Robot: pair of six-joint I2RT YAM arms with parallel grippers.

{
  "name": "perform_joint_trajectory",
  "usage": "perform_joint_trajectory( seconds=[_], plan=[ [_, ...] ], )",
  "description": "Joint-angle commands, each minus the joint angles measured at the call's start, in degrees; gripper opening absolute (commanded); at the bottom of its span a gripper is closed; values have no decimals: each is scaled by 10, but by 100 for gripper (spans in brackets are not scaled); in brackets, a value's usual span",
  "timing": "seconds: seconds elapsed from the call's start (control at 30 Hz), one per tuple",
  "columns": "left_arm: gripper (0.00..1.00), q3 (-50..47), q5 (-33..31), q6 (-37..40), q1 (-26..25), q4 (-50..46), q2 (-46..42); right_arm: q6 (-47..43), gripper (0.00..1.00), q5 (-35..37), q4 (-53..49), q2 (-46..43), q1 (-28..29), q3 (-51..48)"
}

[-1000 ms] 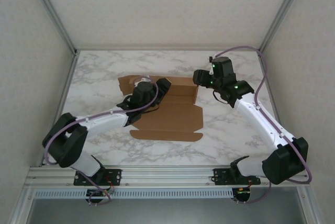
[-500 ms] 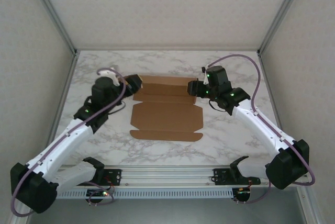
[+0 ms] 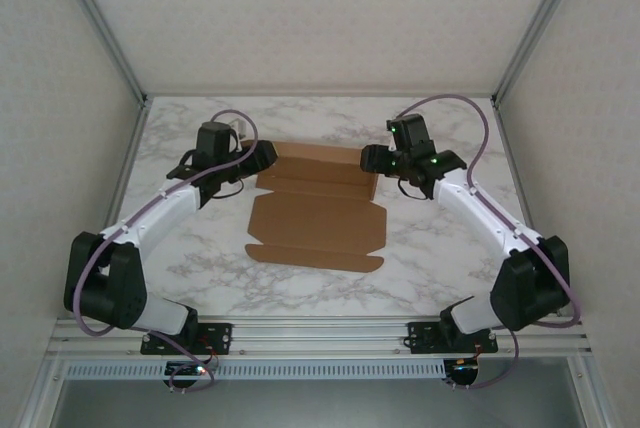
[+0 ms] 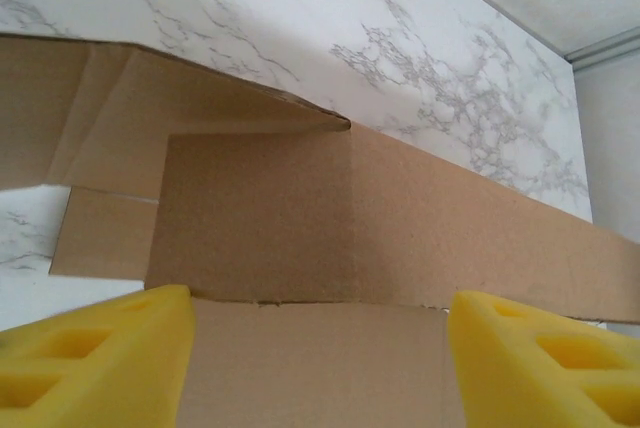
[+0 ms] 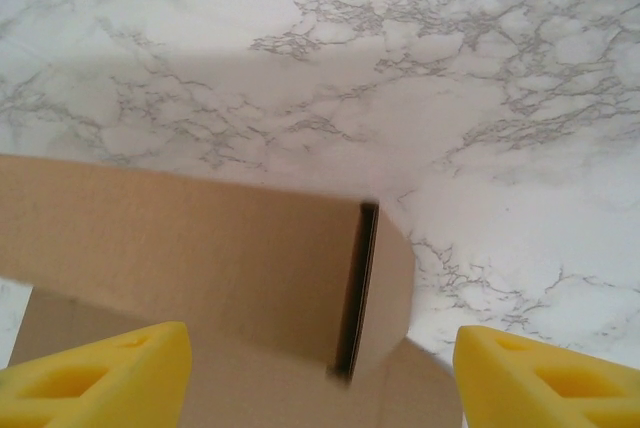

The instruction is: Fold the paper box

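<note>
Flanking the paper box (image 3: 318, 220) on the marbled, pale-walled table (image 3: 440, 268), left hand (image 3: 264, 155) and right hand (image 3: 369, 158) stand released.

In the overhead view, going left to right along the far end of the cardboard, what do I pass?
left gripper → paper box → right gripper

Top view high at near edge, looking down; wrist views close, low (all share paper box (image 3: 318, 223)).
</note>
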Motion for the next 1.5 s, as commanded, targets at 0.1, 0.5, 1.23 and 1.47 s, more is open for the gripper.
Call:
perform_joint_trajectory(
  seconds=[0.1,0.5,1.23,1.47],
  plan=[
    [66,3,31,-1,6,40,9,-16,70,-37,-5,49,-15,46],
    [66,6,-36,15,5,-46,-57,10,70,-1,-13,9,-20,34],
    [67,164,-18,69,-1,-61,94,42,71,-43,-8,13,-39,6],
    [65,123,1,47,-2,-29,89,48,71,-71,-4,37,-41,8]
  ],
)
